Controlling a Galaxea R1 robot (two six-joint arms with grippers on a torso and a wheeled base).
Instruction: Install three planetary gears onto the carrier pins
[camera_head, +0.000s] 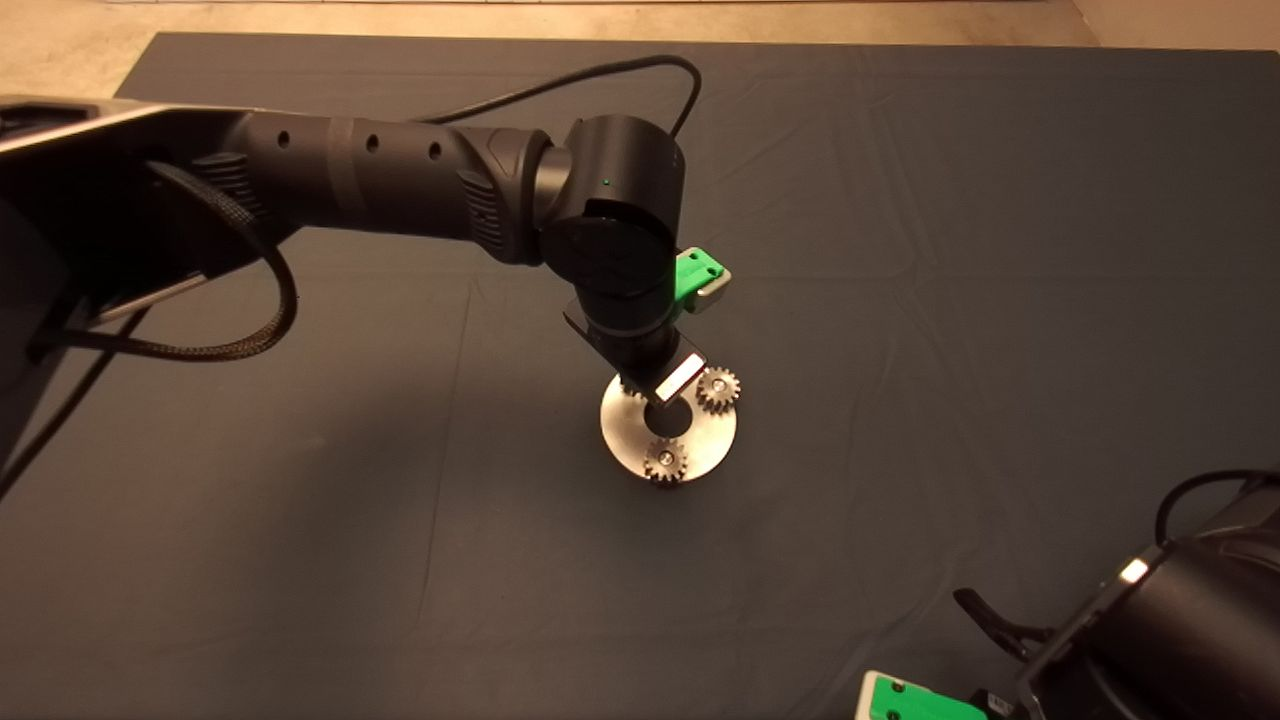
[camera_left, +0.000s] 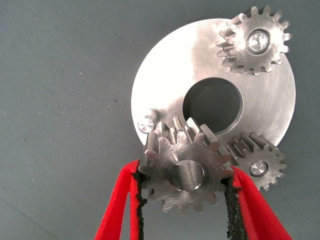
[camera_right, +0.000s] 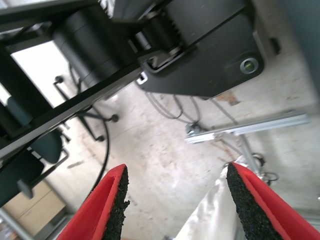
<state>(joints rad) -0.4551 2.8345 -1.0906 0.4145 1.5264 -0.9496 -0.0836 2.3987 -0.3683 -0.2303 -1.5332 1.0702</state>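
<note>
My left gripper (camera_left: 182, 187) is shut on a small silvery planetary gear (camera_left: 184, 172), gripped by its teeth between the red fingers (camera_left: 119, 210). That gear hangs tilted just over the rim of the round metal disc (camera_left: 165, 75), beside a bare carrier pin (camera_left: 147, 123). Two more gears (camera_left: 255, 42) (camera_left: 256, 167) sit on their pins. In the head view the left arm (camera_head: 610, 240) covers part of the disc (camera_head: 620, 425); the two seated gears (camera_head: 717, 390) (camera_head: 665, 462) show there. My right gripper (camera_head: 915, 705) waits at the lower right edge, open (camera_right: 175, 200).
The disc lies near the middle of the dark mat (camera_head: 950, 300). The left arm's cable (camera_head: 250, 330) loops over the mat's left side. The right wrist view shows the floor, chair legs and a metal frame beyond the table.
</note>
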